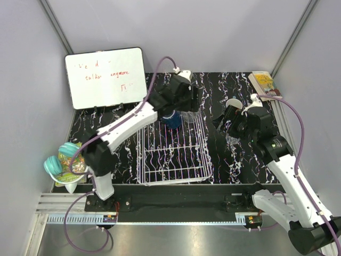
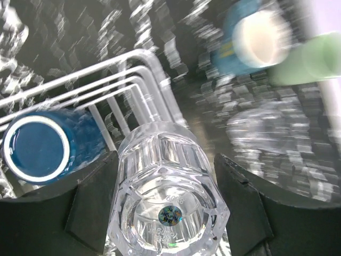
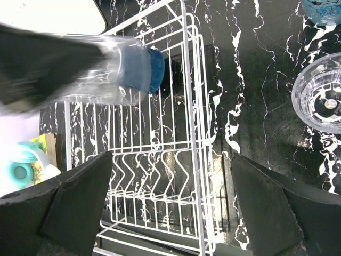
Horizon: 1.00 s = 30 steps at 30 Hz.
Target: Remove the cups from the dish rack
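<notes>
Clear and faceted, the thick-walled glass (image 2: 168, 213) sits gripped between the black fingers (image 2: 90, 213) of my left pincer (image 2: 165, 160), at the far end of the white wire dish rack (image 1: 170, 160). Crowding it on the left is a glossy navy mug (image 2: 37, 152), in the rack and close against my finger. The rack's rounded wire rim curves just behind the glass.

To the right, on the black, white-veined worktop (image 1: 224, 160), a light blue mug (image 2: 256, 37), a pale green tumbler (image 2: 314, 58) and a second clear glass (image 3: 322, 96) stand near each other. My right pincer (image 3: 170, 160) hangs there too, wide apart and empty. A whiteboard (image 1: 105, 77) stands at the far left.
</notes>
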Motion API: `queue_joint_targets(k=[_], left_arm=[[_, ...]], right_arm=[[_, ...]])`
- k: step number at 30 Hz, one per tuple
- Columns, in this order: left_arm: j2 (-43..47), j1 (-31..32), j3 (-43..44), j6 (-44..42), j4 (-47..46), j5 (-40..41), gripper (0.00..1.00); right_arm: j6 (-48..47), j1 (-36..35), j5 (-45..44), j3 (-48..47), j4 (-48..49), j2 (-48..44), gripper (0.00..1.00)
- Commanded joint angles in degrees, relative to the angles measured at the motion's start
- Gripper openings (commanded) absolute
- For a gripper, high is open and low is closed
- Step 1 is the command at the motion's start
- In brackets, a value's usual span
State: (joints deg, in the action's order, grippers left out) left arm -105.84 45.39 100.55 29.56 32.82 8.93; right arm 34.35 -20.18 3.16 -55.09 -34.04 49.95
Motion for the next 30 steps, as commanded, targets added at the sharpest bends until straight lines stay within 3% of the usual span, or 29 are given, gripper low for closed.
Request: queue_joint_targets(k=[1, 5, 11, 15, 18, 23, 30], left_arm=[[12.8, -0.7, -9.1, 1.5, -13.4, -10.4, 0.0], [22.8, -3.2, -22.5, 9.8, -27.2, -24.1, 0.0], [30.6, -5.3, -42.2, 21.5, -49.2, -34.2, 0.0], [33.0, -6.4, -57.1, 29.9, -75.2, -37.8, 0.0], [32.2, -6.5, -60.8, 34.2, -85.5, -38.9, 0.0], [32.0, -6.5, -62.7, 34.6, -87.2, -37.9, 0.0], [29.4, -6.5, -57.1, 31.7, -81.4, -38.0, 0.0]], right_arm=[[1.7, -0.4, 0.8, -0.6, 3.1, -2.2, 0.99], [6.3, -0.4, -0.6, 2.0, 6.4, -6.0, 0.93], [13.1, -0.4, -5.7, 10.0, 17.8, -19.1, 0.85], [11.0, -0.4, 12.2, 8.6, 20.4, -14.9, 0.92], [14.6, -0.4, 19.0, 10.9, 25.2, -13.0, 0.85], [15.5, -0.3, 21.2, 13.7, 26.0, -14.1, 0.81], [18.8, -0.5, 25.4, 18.3, 29.5, -14.5, 0.79]])
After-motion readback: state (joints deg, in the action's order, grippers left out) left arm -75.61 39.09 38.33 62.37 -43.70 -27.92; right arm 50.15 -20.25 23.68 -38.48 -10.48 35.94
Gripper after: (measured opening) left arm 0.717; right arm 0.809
